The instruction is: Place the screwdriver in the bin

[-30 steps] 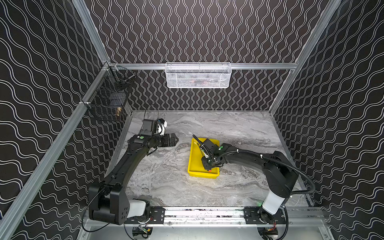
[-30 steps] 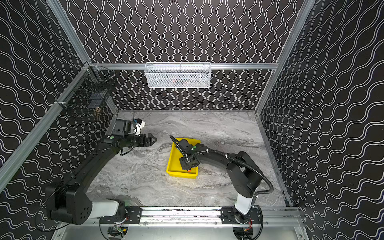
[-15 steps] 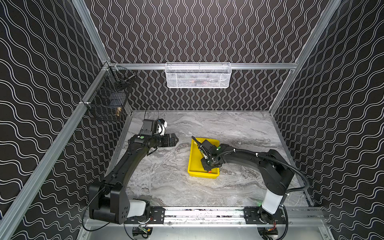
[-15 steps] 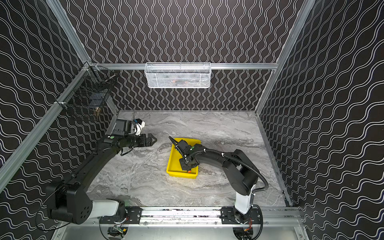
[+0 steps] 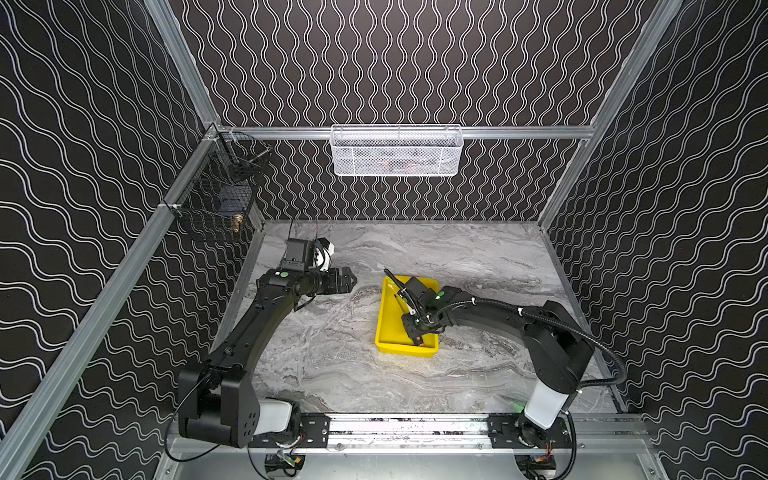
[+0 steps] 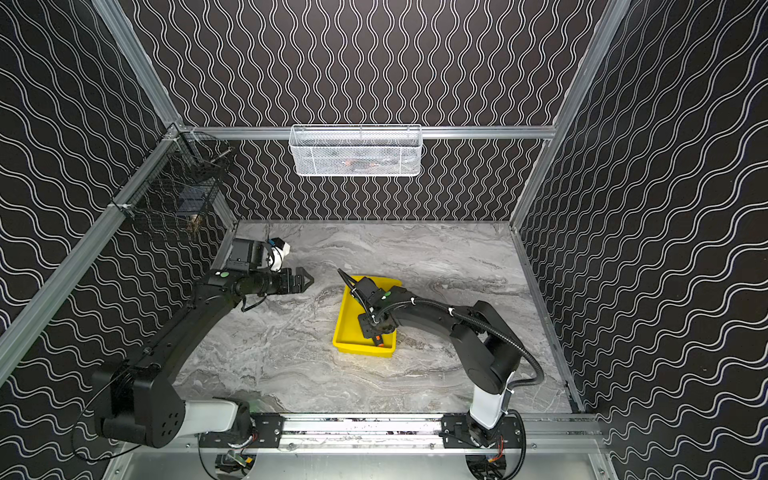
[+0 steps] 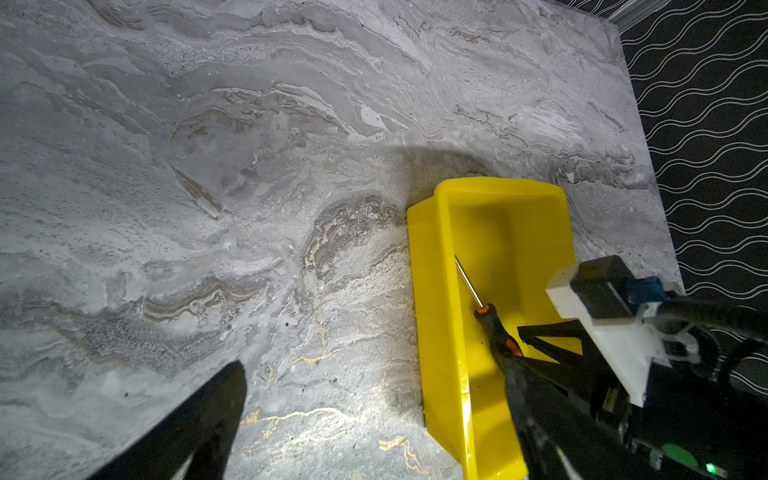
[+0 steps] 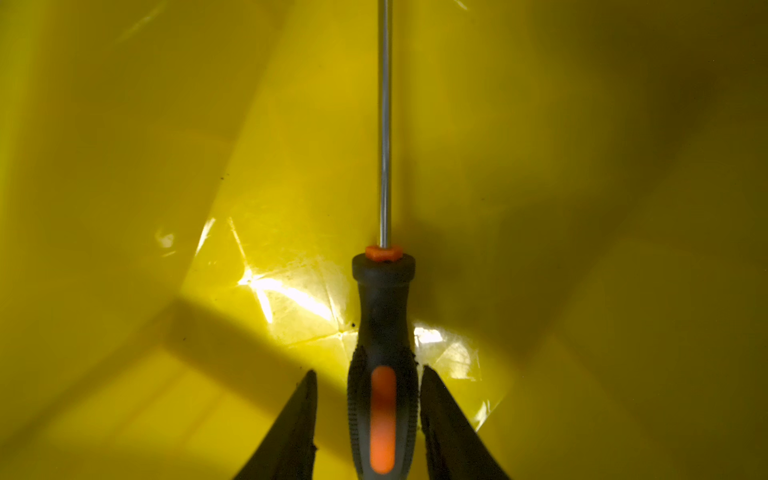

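Observation:
The screwdriver (image 8: pixel 383 316), black-handled with orange accents and a thin metal shaft, lies lengthwise inside the yellow bin (image 5: pixel 384 328). Its orange end (image 5: pixel 420 343) shows near the bin's near wall in both top views. My right gripper (image 8: pixel 368 370) is down in the bin, open, with one finger on each side of the handle. A clear gap shows on one side, while the other finger is very close to the handle. My left gripper (image 5: pixel 350 279) hangs open over the table left of the bin and holds nothing. The left wrist view shows the screwdriver (image 7: pixel 492 328) in the bin (image 7: pixel 432 291).
A white mesh basket (image 5: pixel 397 151) hangs on the back rail. A black wire basket (image 5: pixel 216 199) hangs on the left rail. Patterned walls enclose the marble table (image 5: pixel 332 374) on three sides. The arms' bases sit on a rail along the front edge.
The right gripper has moved slightly toward the bin's near end, still low inside it. The left arm has stayed where it was.

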